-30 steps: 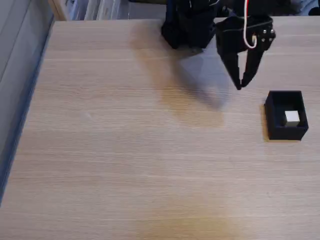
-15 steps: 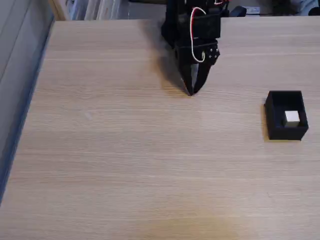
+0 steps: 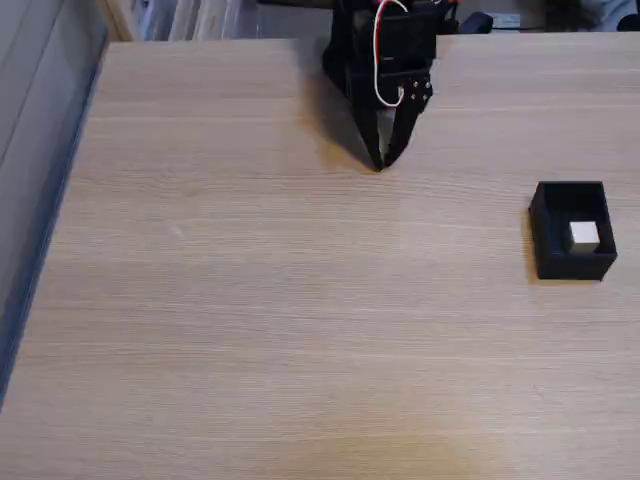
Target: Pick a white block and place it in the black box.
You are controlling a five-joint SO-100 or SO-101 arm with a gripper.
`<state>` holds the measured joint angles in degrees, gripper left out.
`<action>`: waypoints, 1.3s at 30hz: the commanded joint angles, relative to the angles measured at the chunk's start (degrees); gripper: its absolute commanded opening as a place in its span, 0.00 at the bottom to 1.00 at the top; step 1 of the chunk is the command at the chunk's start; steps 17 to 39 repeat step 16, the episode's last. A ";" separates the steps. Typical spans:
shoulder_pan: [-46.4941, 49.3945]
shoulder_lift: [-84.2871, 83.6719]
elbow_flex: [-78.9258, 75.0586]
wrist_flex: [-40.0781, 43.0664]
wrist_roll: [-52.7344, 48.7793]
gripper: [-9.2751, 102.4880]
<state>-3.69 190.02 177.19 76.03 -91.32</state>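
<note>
The black box (image 3: pixel 545 222) stands on the wooden table near the right edge of the fixed view. A small white block (image 3: pixel 585 235) lies inside it, toward its right side. My black gripper (image 3: pixel 380 164) hangs at the top middle, well to the left of the box, tips pointing down at the tabletop. Its two fingers meet at the tips and hold nothing.
The arm's black base (image 3: pixel 350 50) sits at the table's far edge, with red and white wires (image 3: pixel 380 60) looping over the wrist. The table's left edge (image 3: pixel 60 200) borders a grey-blue floor. Bare wood (image 3: pixel 300 330) spreads across the middle and front.
The gripper swung left from beside the box to the top middle, then pulled back slightly toward the base. The block stayed in the box.
</note>
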 commanded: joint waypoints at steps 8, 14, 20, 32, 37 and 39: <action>-0.09 0.88 0.79 1.23 -0.53 0.15; -0.09 0.88 0.79 1.23 -0.53 0.15; -0.09 0.88 0.79 1.23 -0.53 0.15; -0.09 0.88 0.79 1.23 -0.53 0.15; -0.09 0.88 0.79 1.23 -0.53 0.15; -0.09 0.88 0.79 1.23 -0.53 0.15</action>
